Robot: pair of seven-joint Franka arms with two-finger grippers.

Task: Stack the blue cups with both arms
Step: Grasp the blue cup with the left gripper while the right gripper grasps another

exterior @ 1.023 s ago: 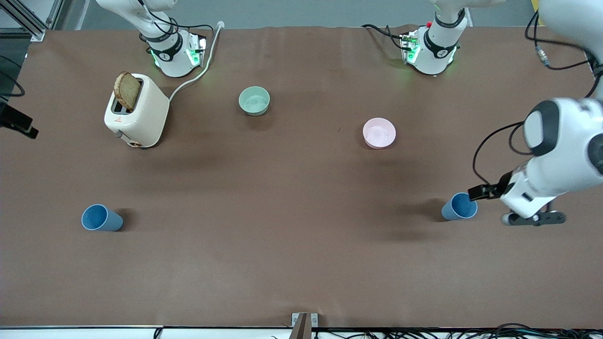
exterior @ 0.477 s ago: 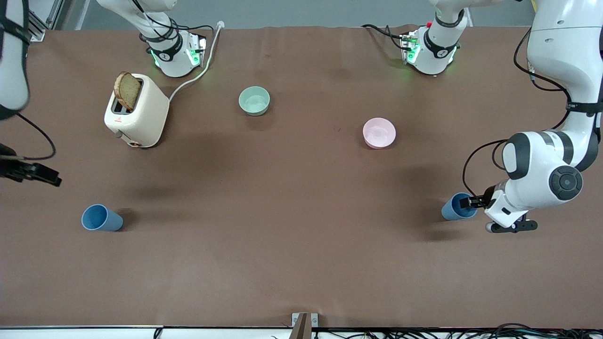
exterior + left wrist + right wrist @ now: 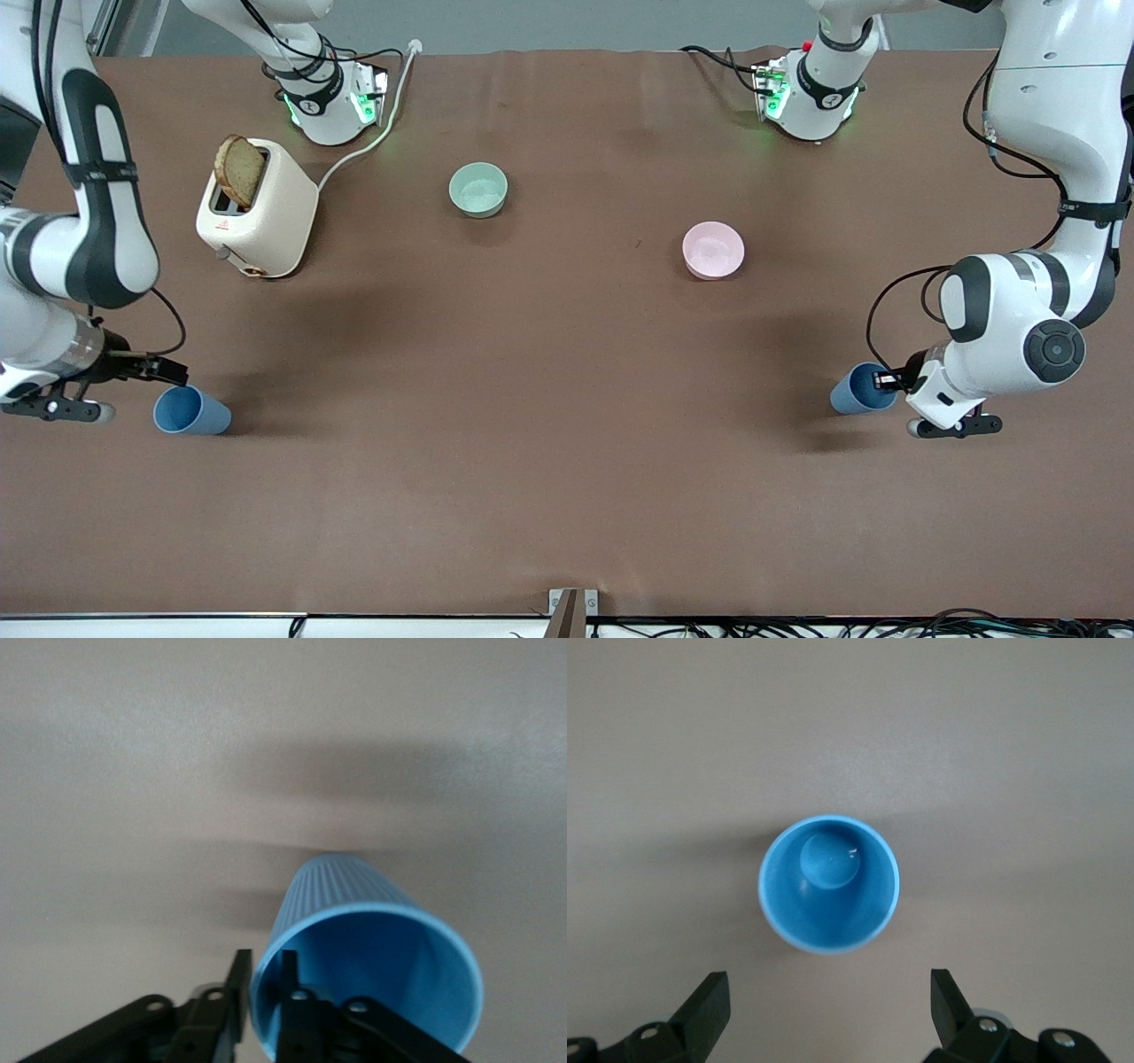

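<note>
Brown desk (image 3: pixel 567 496) all over, and nearest the front camera are the two blue cups, both upright. One blue cup (image 3: pixel 863 389) sits at the left arm's end, with the left gripper (image 3: pixel 886 381) pinching its rim, one finger (image 3: pixel 297 1014) inside. The other blue cup (image 3: pixel 190 411) sits at the right arm's end; the right gripper (image 3: pixel 168 370) hovers above it, fingers (image 3: pixel 704 1005) spread. Farther back are the pink bowl (image 3: pixel 713 250), toaster (image 3: pixel 257 219) and green bowl (image 3: pixel 478 189).

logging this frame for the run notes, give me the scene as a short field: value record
left gripper: shut on the rim of the blue cup at the left arm's end, one finger inside, one outside
right gripper: open, over the blue cup at the right arm's end, not touching it
cups: both upright, unstacked
bowls: pale green bowl, pink bowl
toaster: holds bread slice
</note>
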